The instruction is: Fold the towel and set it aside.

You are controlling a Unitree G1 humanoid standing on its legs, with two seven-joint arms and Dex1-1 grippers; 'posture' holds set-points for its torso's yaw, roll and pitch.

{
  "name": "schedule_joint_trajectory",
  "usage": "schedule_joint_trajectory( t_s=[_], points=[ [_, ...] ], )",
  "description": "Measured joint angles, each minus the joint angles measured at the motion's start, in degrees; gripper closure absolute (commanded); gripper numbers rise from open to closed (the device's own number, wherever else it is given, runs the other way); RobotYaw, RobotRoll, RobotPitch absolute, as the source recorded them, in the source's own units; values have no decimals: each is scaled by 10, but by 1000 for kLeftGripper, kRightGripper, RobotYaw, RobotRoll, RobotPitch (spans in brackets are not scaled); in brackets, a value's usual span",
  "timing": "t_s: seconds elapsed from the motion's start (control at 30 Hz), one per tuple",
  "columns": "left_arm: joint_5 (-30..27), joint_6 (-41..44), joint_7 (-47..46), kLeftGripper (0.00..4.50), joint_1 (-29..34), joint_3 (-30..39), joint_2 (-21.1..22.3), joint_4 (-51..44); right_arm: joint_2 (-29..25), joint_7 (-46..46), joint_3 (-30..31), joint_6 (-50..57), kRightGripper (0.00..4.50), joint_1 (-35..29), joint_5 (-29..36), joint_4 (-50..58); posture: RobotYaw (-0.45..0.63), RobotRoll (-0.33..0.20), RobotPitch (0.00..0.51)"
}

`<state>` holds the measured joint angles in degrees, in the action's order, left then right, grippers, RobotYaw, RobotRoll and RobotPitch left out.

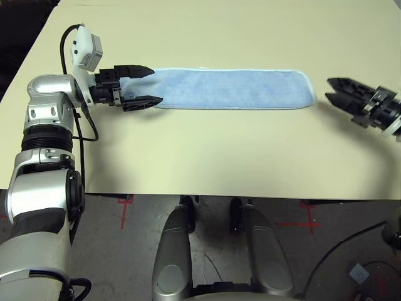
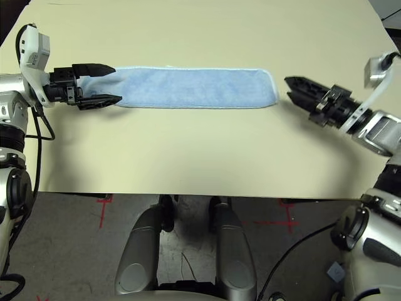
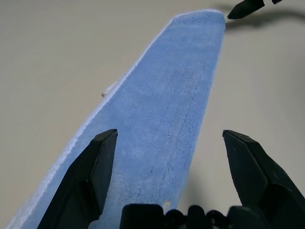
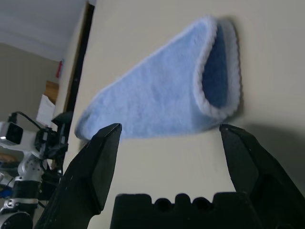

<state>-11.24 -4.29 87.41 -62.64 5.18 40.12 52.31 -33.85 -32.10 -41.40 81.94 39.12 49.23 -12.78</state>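
Tan table (image 1: 207,150) fills the head views, with the towel (image 1: 232,89) lying on it as a long blue strip, folded once. Left gripper (image 1: 139,88) sits at its left end, right gripper (image 2: 299,91) near its right end. Left wrist view: fingers wide apart around the strip. Right wrist view: fingers apart, holding nothing. I think more folding is left.

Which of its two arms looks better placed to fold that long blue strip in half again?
Probably the left. The left gripper is open with its fingers on either side of the towel end, ready to close. The right gripper, also open, sits just off the other end, not touching.
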Motion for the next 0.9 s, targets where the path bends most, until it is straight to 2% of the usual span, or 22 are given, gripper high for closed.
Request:
schedule_joint_trajectory(
  t_s=[0.23, 0.57, 0.67, 0.9],
  points=[
    [0, 8, -1, 17, 0, -1, 0, -5, 37, 46, -8, -2, 12, -7, 14, 6, -73, 0, 373],
    [0, 15, -3, 17, 0, -1, -1, -20, 59, 82, 9, -73, 12, 10, 14, -11, -65, 0, 373],
    [0, 17, -3, 0, 0, -1, -1, -22, 61, 87, 17, -89, 586, 10, 13, -15, -65, 0, 373],
    [0, 20, -3, 0, 2, -1, 2, -24, 69, 113, 20, -117, 3262, -5, 15, -17, -66, 0, 368]
  ],
)
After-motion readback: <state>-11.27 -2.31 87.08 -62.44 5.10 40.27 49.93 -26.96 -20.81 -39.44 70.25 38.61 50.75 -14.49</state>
